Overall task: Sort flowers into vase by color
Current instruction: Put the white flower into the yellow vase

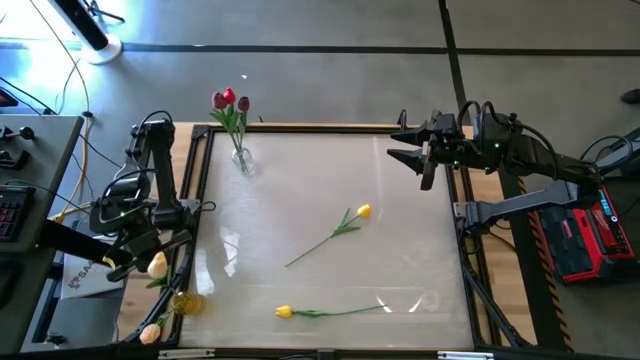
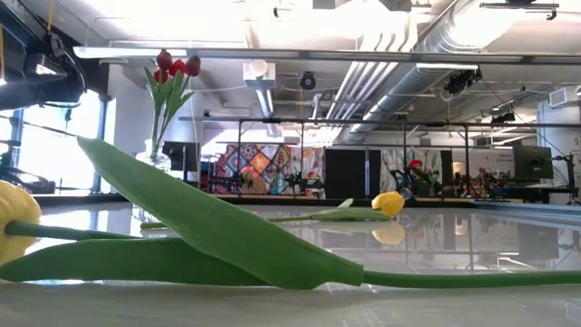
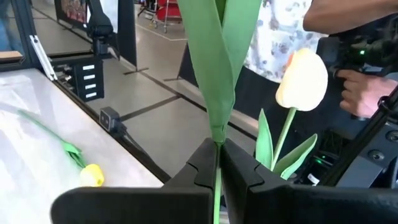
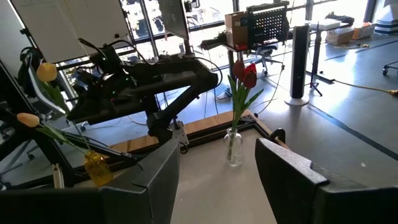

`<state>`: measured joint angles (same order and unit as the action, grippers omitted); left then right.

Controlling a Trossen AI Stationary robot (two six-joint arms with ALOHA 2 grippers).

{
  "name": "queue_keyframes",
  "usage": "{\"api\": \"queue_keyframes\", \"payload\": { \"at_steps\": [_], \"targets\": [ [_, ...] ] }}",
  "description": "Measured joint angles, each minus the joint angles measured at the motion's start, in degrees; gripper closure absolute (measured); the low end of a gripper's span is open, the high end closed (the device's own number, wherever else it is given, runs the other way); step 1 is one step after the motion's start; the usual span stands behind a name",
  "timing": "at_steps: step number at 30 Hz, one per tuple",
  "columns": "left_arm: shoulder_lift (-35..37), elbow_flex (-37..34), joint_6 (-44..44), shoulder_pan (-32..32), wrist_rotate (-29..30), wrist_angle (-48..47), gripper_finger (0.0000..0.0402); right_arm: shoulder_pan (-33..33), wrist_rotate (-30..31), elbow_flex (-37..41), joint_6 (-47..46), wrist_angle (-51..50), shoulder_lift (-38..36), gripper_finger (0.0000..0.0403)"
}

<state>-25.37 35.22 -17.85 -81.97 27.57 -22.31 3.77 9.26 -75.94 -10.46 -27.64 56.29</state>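
Left gripper (image 3: 217,171) is clamped tight on the green stem of a cream tulip (image 1: 157,264), held above the amber vase (image 1: 187,302) at the table's left edge. Right gripper (image 1: 400,146) hovers half open, empty, well apart from the two yellow tulips (image 1: 362,211) lying on the table.

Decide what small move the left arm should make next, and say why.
Probably guide the stem down into the yellow vase, then release. The left gripper has its jaws shut on that green stem close to the vase at the table's left edge, and a cream tulip already sits in it. The right gripper waits open at the table's right edge.
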Motion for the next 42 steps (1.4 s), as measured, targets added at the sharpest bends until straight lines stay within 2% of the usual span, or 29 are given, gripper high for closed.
{"api": "queue_keyframes", "payload": {
  "at_steps": [18,30,33,39,42],
  "targets": [
    [-2.7,0.0,0.3,-0.7,0.7,0.3,0.0401,0.0,0.0,0.0,0.0,0.0,0.0,0.0203],
    [-2.7,0.0,3.9,-0.7,7.6,0.4,0.0401,0.0,0.0,0.0,0.0,0.0,0.0,0.0203],
    [-2.7,0.0,2.3,-0.7,5.3,0.4,0.0401,0.0,0.0,0.0,0.0,0.0,0.0,0.0203],
    [-2.7,0.0,-2.6,-0.7,-6.1,1.6,0.0401,0.0,0.0,0.0,0.0,0.0,0.0,0.0203],
    [-2.7,0.0,-3.0,-0.7,-7.6,1.6,0.0401,0.0,0.0,0.0,0.0,0.0,0.0,0.0203]
  ]
}}
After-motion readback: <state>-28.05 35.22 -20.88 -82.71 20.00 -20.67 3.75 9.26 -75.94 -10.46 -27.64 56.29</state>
